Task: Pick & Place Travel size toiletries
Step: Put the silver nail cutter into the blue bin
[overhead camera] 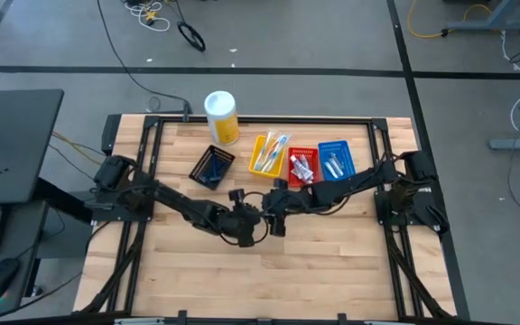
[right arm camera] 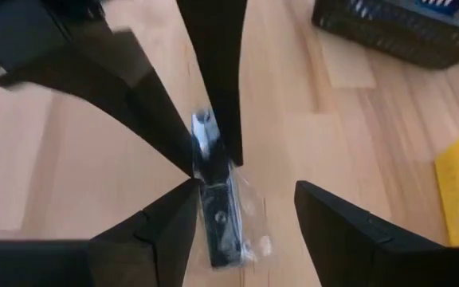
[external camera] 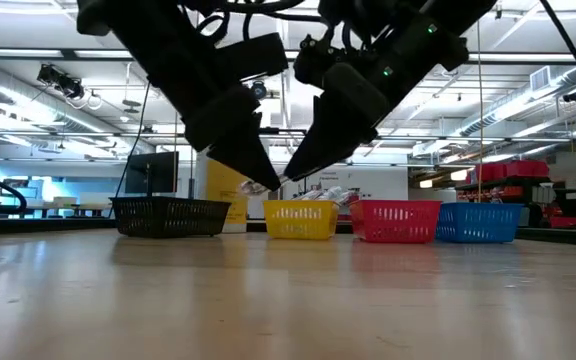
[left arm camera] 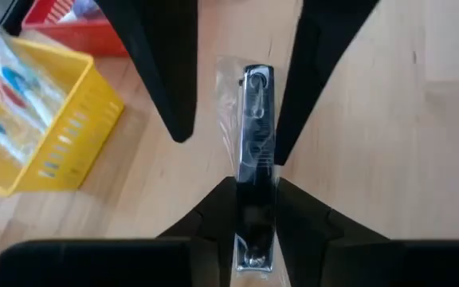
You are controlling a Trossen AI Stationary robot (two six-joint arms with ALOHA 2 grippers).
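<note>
A dark nail clipper in a clear wrapper is up in the air over the middle of the table. My left gripper (left arm camera: 253,215) is shut on it. My right gripper (right arm camera: 245,191) is open and faces the left one tip to tip. Its fingers (left arm camera: 166,72) stand on either side of the nail clipper's free end. Whether one of them touches the wrapper, I cannot tell. In the low view the two grippers meet (external camera: 273,183) well above the wood. Other toiletries lie in the yellow (overhead camera: 269,153), red (overhead camera: 301,165) and blue (overhead camera: 336,161) trays. My left gripper pinches the nail clipper between its two fingers at one end (left arm camera: 253,199), with the fingers lying along it. The rest of the nail clipper sticks out past the fingertips toward the right gripper. It is lifted clear of the table.
Four small trays stand in a row toward the far edge, the black one (overhead camera: 213,166) leftmost. A tall yellow canister with a white lid (overhead camera: 221,116) stands behind them. Bare wood (overhead camera: 269,271) lies between the grippers and the near edge.
</note>
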